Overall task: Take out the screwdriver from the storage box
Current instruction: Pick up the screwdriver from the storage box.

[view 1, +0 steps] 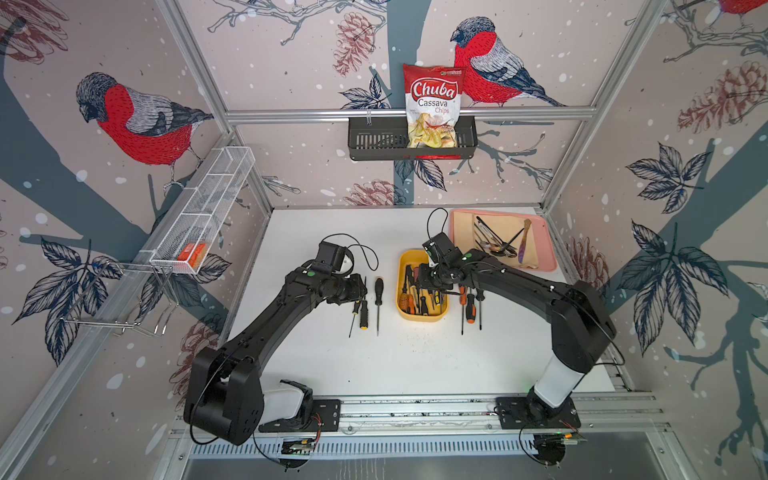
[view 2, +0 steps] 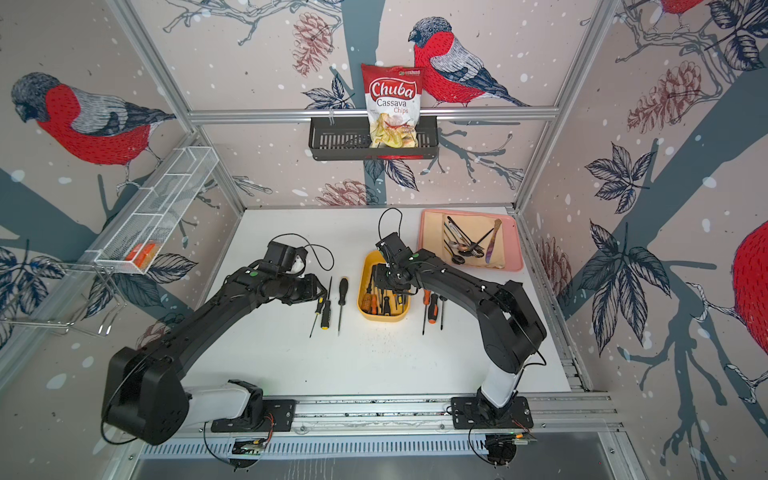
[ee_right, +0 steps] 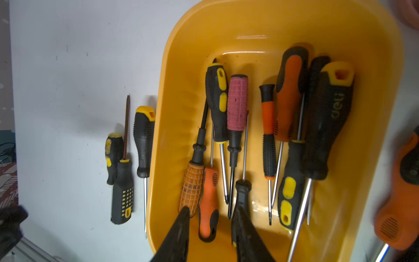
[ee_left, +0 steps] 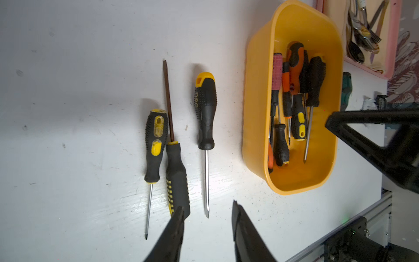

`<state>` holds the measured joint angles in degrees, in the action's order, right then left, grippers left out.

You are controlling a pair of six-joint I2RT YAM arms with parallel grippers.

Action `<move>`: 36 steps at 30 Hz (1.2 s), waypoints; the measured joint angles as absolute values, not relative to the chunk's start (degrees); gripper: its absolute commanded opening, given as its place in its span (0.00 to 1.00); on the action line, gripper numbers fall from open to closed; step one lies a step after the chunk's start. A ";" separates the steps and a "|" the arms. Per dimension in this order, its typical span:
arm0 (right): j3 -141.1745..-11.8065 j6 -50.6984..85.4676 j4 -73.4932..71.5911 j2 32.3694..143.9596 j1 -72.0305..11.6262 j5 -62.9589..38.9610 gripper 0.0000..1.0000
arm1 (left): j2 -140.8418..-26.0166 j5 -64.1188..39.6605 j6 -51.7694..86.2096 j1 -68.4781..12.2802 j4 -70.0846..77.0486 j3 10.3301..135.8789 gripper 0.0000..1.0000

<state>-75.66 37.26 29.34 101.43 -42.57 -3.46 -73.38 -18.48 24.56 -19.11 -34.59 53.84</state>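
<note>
A: Right gripper (ee_right: pixel 210 214): what state is it in?

B: Jaws part-way apart, gripping nothing. It hangs over the storage box (ee_right: pixel 272 27), at the end toward the arm bases. Its two fingers straddle the handle of the orange-and-black screwdriver (ee_right: pixel 208 204), with a gap on each side.

A: How does that screwdriver lie?

B: Along the box's length, with the handle at the gripper's end and the shaft running toward the box's far end. So the jaws stand across its long axis, which I judge right for a pinch on the handle.

A: Neighbours?

B: Tight. The mesh-handled screwdriver (ee_right: pixel 191 186) lies just beside it, toward the box's left wall. The black-handled screwdriver (ee_right: pixel 242 190) lies on the other side, close against one finger; I cannot tell whether they touch. Either could get nipped or dragged along.

A: And the left gripper (ee_left: pixel 207 211)?

B: Also open and empty. It is outside the box on its left, over three laid-out screwdrivers (ee_left: pixel 205 113) on the table (ee_left: pixel 68 90). The right arm is plainly nearer, so this pick looks like its job.
</note>
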 measured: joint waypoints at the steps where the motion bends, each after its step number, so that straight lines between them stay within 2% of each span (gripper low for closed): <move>1: -76.71 37.21 29.82 102.59 -42.33 -3.29 0.32 | -72.66 -19.20 25.26 -19.27 -34.52 53.30 0.39; 5: -81.52 37.19 31.88 107.70 -41.60 -3.03 0.29 | -70.11 -21.45 25.96 -19.84 -33.01 51.20 0.39; 18: -92.09 36.07 35.48 119.92 -39.79 -2.61 0.27 | -68.47 -23.92 27.14 -20.05 -31.14 47.42 0.39; 36: -96.05 35.68 37.89 125.71 -39.38 -1.41 0.30 | -69.49 -23.90 27.11 -20.08 -30.17 46.96 0.39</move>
